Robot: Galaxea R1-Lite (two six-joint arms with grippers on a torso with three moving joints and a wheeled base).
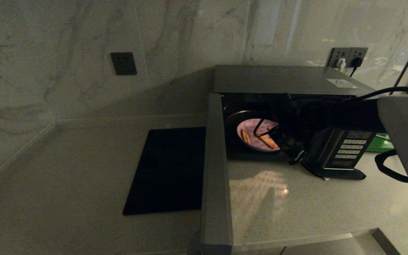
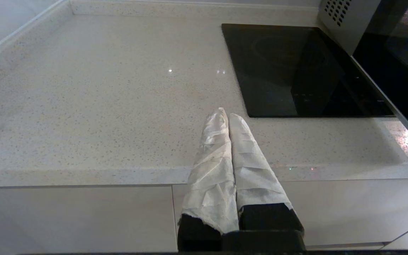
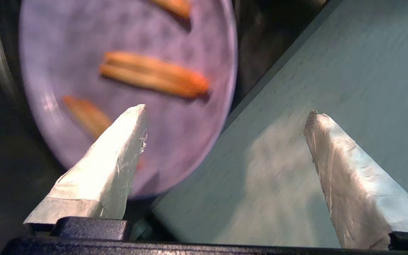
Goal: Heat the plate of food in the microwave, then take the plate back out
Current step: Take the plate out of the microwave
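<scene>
The microwave [image 1: 289,117] stood on the countertop [image 1: 296,202] with its door [image 1: 215,170] swung fully open toward the robot's left, keypad panel [image 1: 349,148] on its right. The plate of food [image 1: 257,134] lay flat inside the cavity on the turntable, near the front opening. Orange-tan sticks [image 3: 154,74] lay on it, long axes roughly parallel; in the head view they ran diagonally, front ends angled toward the robot's right. The right gripper [image 1: 278,136] sat at the cavity mouth by the plate's right edge; its fingers [image 3: 112,163] were spread wide, one over the plate's rim, the other over the countertop, gripping nothing. Whether the near finger touched the plate was unclear, probably not. The left gripper [image 2: 228,117] hung at the counter's front edge, well left of the microwave, fingers pressed together and empty, beside a flat black slab [image 2: 296,71] set in the counter. A green board [image 1: 379,143] showed behind the keypad.
</scene>
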